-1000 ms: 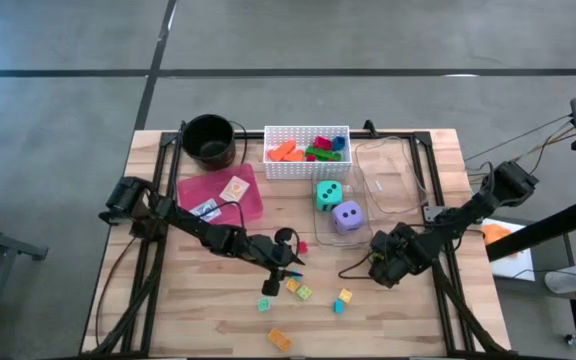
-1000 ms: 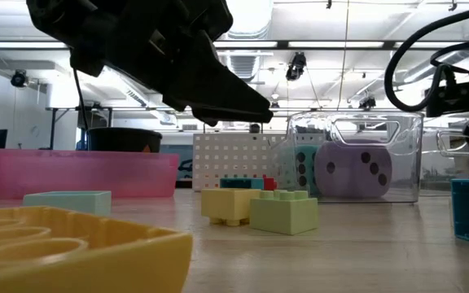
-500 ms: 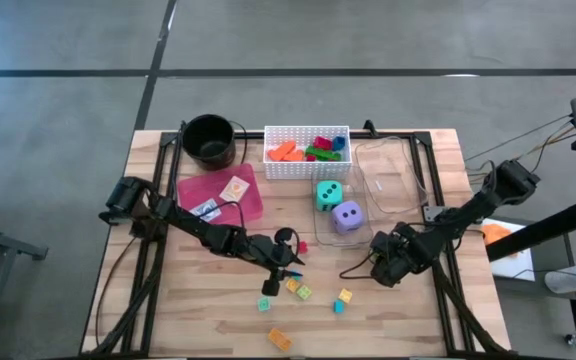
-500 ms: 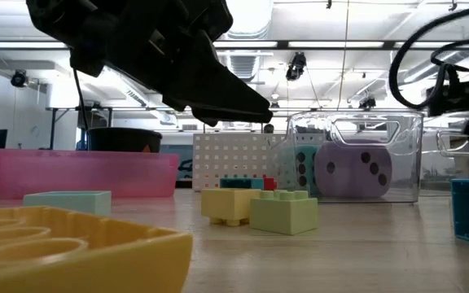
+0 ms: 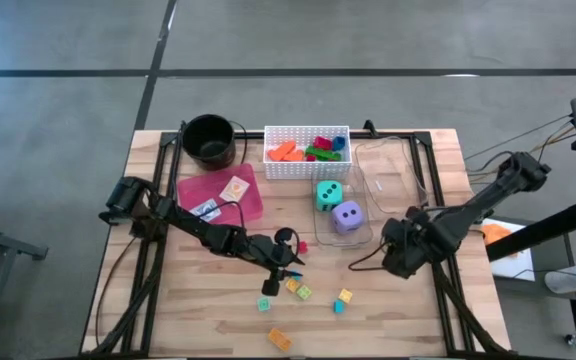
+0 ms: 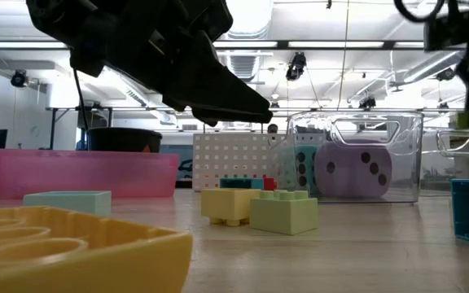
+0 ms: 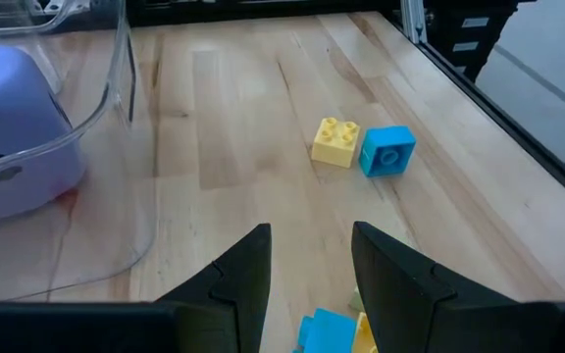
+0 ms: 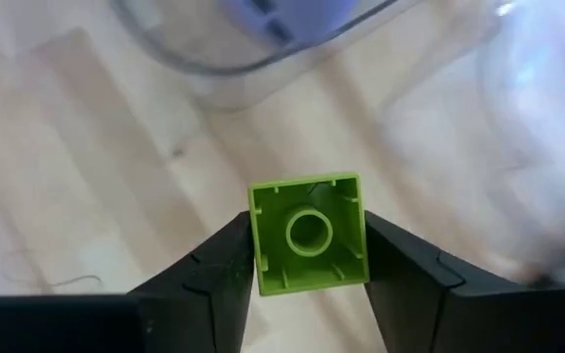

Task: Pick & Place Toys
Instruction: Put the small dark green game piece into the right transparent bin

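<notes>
Right gripper (image 8: pixel 308 257) clamped on green block (image 8: pixel 308 233), beside clear bin's edge (image 5: pixel 366 238); left gripper (image 7: pixel 309 257) fingers slightly apart, empty, over loose blocks.

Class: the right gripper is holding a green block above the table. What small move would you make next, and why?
Probably carry it toward the white basket. The right gripper is shut on the green block, lifted clear of the wood, and the basket already holds other blocks. The left gripper waits over the loose blocks.
</notes>
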Available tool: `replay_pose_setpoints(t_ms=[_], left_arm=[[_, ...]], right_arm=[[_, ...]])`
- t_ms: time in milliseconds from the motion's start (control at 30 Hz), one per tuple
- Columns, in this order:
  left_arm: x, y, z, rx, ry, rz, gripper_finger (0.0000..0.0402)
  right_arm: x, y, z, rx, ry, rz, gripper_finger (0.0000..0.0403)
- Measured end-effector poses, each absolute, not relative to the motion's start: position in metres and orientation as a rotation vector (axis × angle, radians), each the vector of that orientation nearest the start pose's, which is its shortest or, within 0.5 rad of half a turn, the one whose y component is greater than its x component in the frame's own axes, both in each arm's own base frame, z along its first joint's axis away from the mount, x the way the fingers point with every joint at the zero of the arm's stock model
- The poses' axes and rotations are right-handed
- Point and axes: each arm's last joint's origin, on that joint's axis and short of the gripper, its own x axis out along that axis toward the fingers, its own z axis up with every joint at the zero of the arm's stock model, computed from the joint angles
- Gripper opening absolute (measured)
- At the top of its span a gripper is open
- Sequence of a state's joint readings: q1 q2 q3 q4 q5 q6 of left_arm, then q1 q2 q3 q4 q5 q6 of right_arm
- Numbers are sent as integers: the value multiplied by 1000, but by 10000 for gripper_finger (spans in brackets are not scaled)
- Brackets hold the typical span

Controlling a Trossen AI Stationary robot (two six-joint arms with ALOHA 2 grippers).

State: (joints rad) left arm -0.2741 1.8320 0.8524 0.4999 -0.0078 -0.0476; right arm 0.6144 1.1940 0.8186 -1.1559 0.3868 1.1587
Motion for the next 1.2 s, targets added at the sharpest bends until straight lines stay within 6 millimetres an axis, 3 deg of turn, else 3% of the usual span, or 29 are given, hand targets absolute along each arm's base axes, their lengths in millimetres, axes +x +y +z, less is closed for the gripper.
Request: replay_pose_setpoints(t_ms=[300, 433, 667, 900, 1200], left_arm=[[347, -97, 144, 39, 483, -252, 149], [347, -97, 144, 40, 483, -252, 149], [347, -97, 144, 43, 482, -253, 149], [347, -97, 144, 42, 479, -253, 149], [347, -97, 144, 45, 478, -254, 149]], right_arm=[[125, 59, 287, 124, 1048, -784, 151], [117, 41, 297, 159, 934, -824, 151], [106, 14, 274, 206, 930, -908, 149], [112, -3, 248, 257, 931, -938, 150], [127, -31, 219, 327, 890, -984, 194]])
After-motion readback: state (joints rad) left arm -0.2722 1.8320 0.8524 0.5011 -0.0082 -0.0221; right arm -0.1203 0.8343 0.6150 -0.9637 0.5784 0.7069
